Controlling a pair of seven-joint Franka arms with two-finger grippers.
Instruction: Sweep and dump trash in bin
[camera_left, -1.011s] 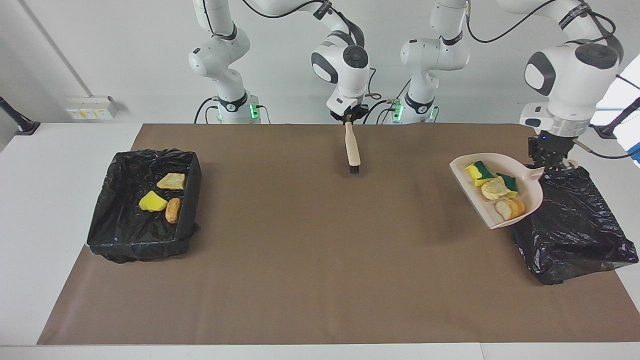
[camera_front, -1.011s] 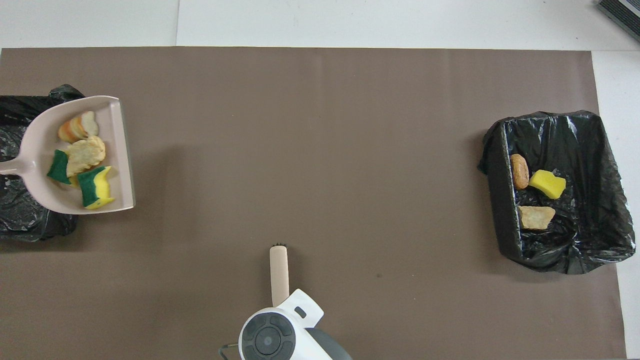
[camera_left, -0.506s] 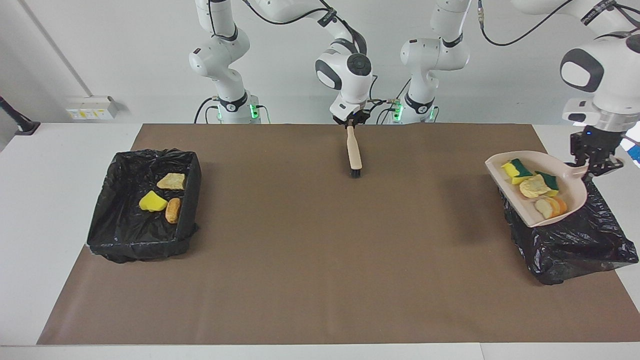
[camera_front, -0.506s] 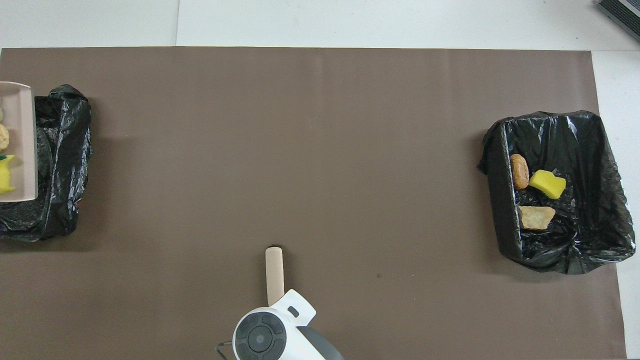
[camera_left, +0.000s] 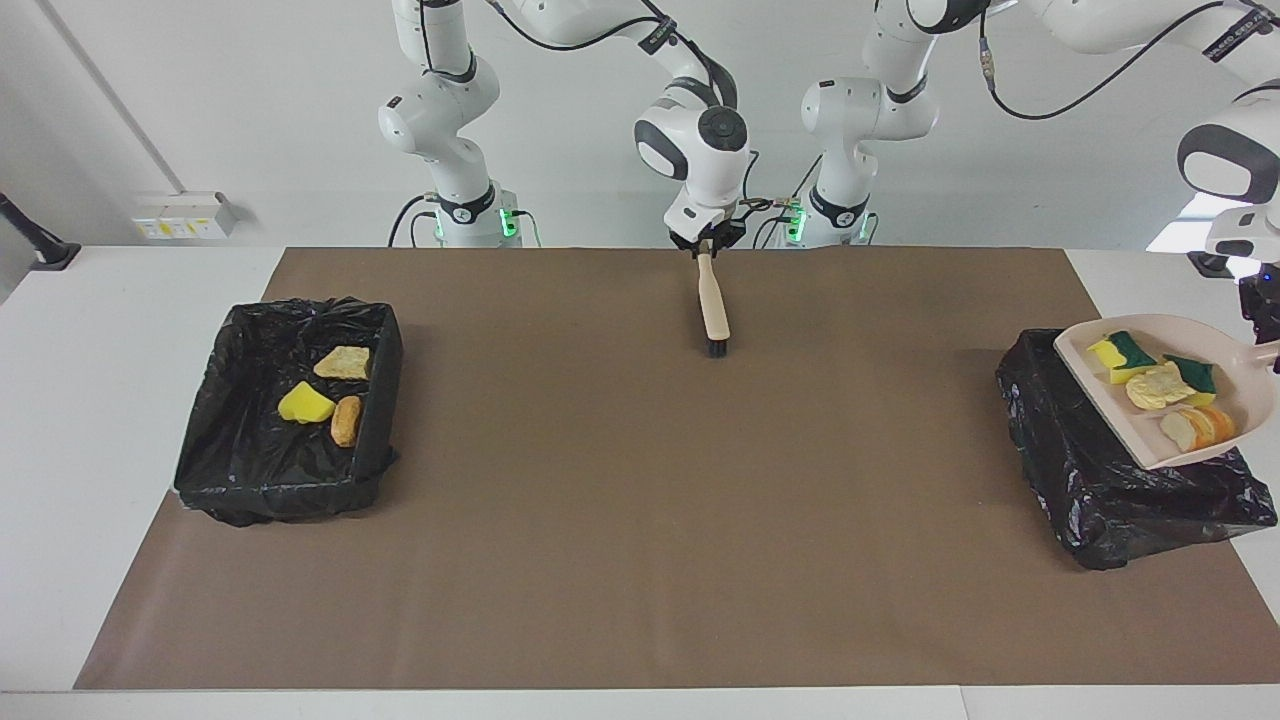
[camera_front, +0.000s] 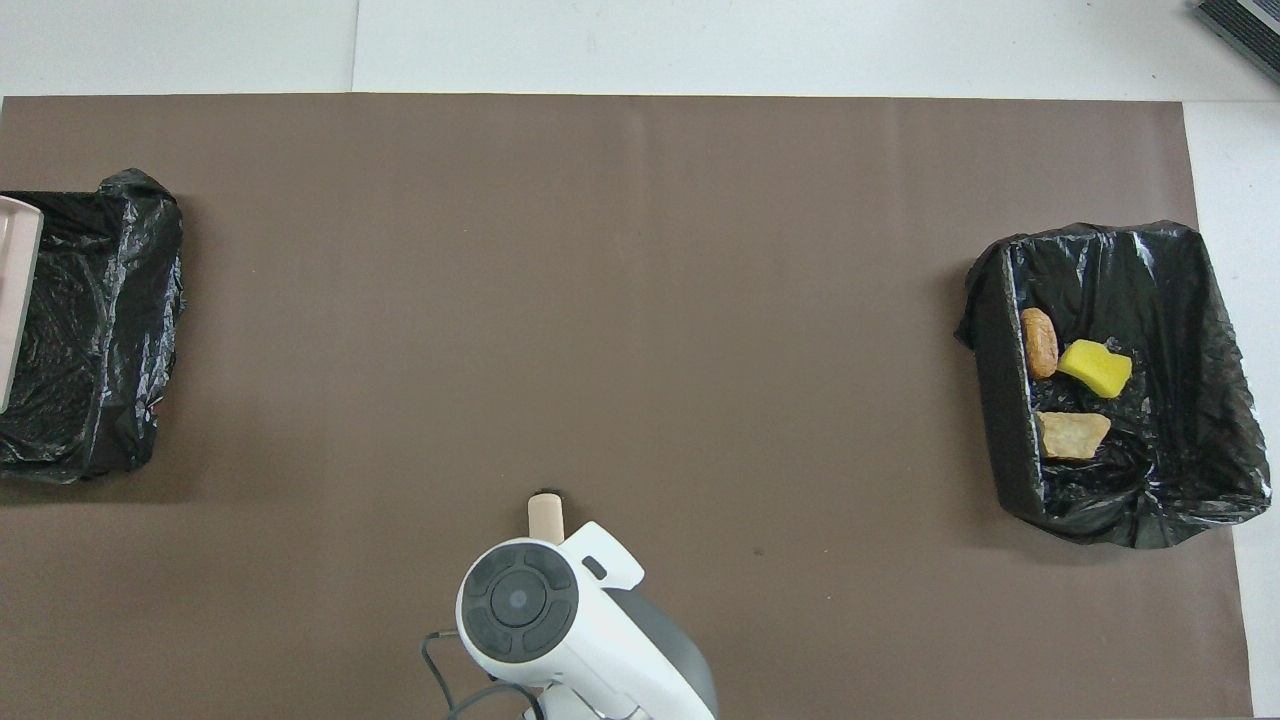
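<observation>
No writing can be read anywhere. The wall box past the table's corner at the right arm's end carries yellow stickers, possibly labels, but whatever is on them is too small to make out.

Brown mat spread over the white table. Beige brush lying at mid-table. Wall socket up on the wall.

White jointed arms with black cables, dark joint caps, green base lights.
</observation>
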